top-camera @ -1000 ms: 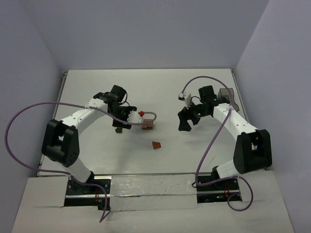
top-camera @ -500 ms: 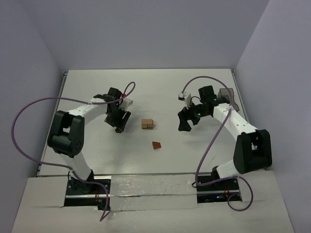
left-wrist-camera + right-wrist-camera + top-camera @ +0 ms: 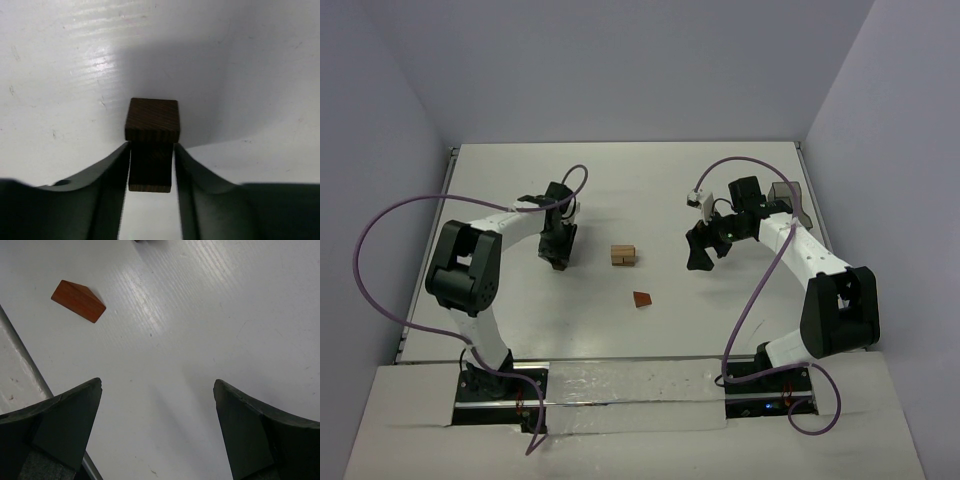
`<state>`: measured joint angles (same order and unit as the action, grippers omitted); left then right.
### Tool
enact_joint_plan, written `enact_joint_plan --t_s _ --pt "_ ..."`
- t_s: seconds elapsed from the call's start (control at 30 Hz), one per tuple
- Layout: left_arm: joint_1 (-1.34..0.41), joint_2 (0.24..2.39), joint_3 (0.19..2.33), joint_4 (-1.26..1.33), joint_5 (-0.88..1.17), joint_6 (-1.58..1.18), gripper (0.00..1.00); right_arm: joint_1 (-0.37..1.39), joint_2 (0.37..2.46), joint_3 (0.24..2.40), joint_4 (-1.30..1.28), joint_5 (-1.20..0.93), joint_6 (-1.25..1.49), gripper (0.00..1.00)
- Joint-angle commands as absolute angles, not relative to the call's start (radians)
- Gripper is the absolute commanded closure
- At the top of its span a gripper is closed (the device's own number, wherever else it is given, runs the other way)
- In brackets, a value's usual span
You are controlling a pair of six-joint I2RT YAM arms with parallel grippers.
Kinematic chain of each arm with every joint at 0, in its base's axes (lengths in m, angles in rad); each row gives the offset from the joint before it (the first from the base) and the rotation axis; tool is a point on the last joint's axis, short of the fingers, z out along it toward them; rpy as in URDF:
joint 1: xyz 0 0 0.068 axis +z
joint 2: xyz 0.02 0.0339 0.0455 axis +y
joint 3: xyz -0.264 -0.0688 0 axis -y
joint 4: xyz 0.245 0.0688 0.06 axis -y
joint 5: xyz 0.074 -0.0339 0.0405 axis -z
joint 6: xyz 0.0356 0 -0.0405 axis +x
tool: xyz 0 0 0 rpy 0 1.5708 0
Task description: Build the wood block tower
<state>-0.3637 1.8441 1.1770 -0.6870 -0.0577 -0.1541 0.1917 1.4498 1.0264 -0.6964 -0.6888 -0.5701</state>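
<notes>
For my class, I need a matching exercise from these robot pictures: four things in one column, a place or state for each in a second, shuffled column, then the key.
Column one
1. dark brown block
2. reddish-brown wedge
3. tan blocks
4. right gripper

Column two
A. wide open, nothing between the fingers
B. lying alone on the table, nearest the arm bases
C. clamped in the left gripper
D. grouped together between the two arms

Pairs: 1-C, 2-B, 3-D, 4-A
</notes>
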Motion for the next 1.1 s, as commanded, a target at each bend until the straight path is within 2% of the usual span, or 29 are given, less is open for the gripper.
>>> enact_joint_plan --t_s 0.0,0.07,0.13,0.2,0.37,0.43,0.53,0.6,0.7,0.77,0.87,1.07 --pt "-0.362 1.906 1.182 -0.617 -0.094 -0.198 0.65 0.186 1.447 1.031 -0.698 -0.689 -0.57 0.0" --pt "-0.362 1.91 1.192 -0.623 -0.078 -0.197 0.75 0.186 1.445 1.032 -0.698 -0.691 -0.569 0.0" --pt "-0.361 1.917 1.217 -0.639 -0.011 -0.182 0.94 0.187 1.439 1.035 -0.696 -0.7 -0.566 0.0" --pt "-0.345 1.888 1.228 -0.64 0.092 -0.168 1.0 0.191 1.43 1.043 -0.7 -0.711 -0.562 0.0" --pt "-0.289 1.573 1.146 -0.472 0.445 -0.145 1.0 0.196 1.395 1.117 -0.714 -0.788 -0.516 0.0" --pt "-0.285 1.429 1.113 -0.366 0.517 -0.193 1.0 0.196 1.378 1.168 -0.705 -0.845 -0.474 0.0" --pt "-0.276 1.306 1.082 -0.263 0.635 -0.258 1.0 0.196 1.371 1.235 -0.671 -0.923 -0.39 0.0" --pt "-0.248 1.254 1.081 -0.237 0.823 -0.312 1.0 0.196 1.364 1.27 -0.584 -0.984 -0.231 0.0" --pt "-0.218 1.175 1.026 -0.085 1.006 -0.413 1.0 0.195 1.346 1.271 -0.401 -1.05 -0.037 0.0" --pt "-0.215 1.09 0.969 0.075 1.018 -0.502 1.0 0.197 1.323 1.23 -0.207 -1.11 0.251 0.0" --pt "-0.215 0.949 0.876 0.325 0.984 -0.669 1.0 0.215 1.253 1.1 0.327 -1.118 0.57 0.0" --pt "-0.22 0.917 0.797 0.617 1.057 -0.871 1.0 0.312 1.288 1.074 0.723 -1.069 0.9 0.03"
